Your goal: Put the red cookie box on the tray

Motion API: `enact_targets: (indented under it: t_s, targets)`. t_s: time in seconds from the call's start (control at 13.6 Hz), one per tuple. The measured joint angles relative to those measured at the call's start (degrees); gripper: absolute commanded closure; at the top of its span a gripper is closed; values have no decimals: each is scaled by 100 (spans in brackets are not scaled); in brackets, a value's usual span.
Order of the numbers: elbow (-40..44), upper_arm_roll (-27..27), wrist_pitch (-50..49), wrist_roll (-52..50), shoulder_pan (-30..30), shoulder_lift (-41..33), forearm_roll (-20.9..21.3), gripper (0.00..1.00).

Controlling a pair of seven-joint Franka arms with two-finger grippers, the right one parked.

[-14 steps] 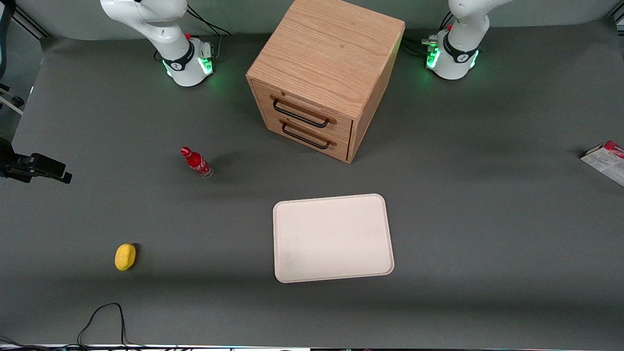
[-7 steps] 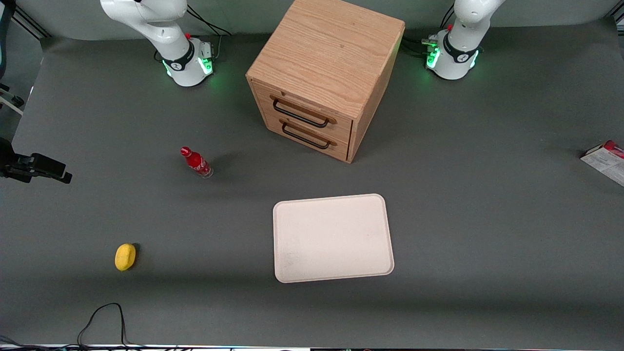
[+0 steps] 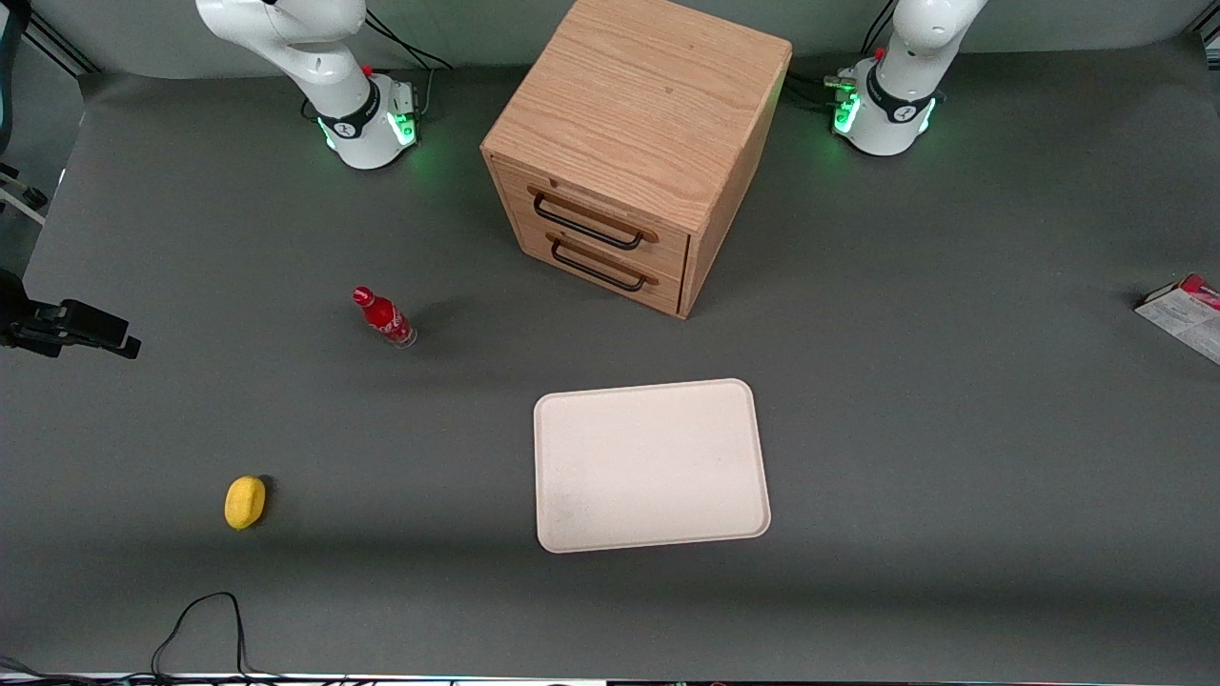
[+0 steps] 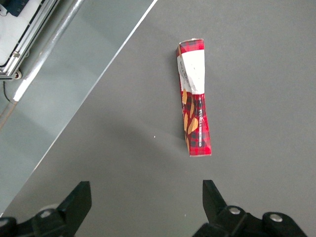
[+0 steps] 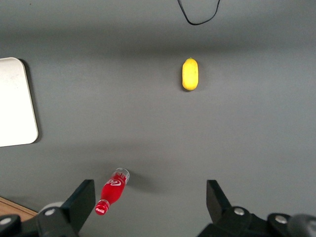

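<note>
This looks like a robotics lab bench. A grey mat (image 3: 953, 429) covers the whole table, two white arm bases (image 3: 367, 119) with green status lights are bolted along the top edge of the front view, the right gripper's black fingers stick in at mid-left, and a loose black cable (image 3: 205, 619) trails at the lower left. The gripper (image 4: 145, 202) hangs above the mat with its fingers spread.

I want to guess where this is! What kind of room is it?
Probably a robot lab: arms bolted to a grey table, the open gripper above a red cookie box, and a tray.
</note>
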Motion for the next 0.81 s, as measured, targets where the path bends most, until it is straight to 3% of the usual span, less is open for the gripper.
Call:
enact_targets:
  t_s: [0.29, 0.81]
  targets:
    - [-307, -81, 961, -88, -40, 575, -317, 0]
    - [-1221, -160, 2975, -114, -280, 1351, -361, 0]
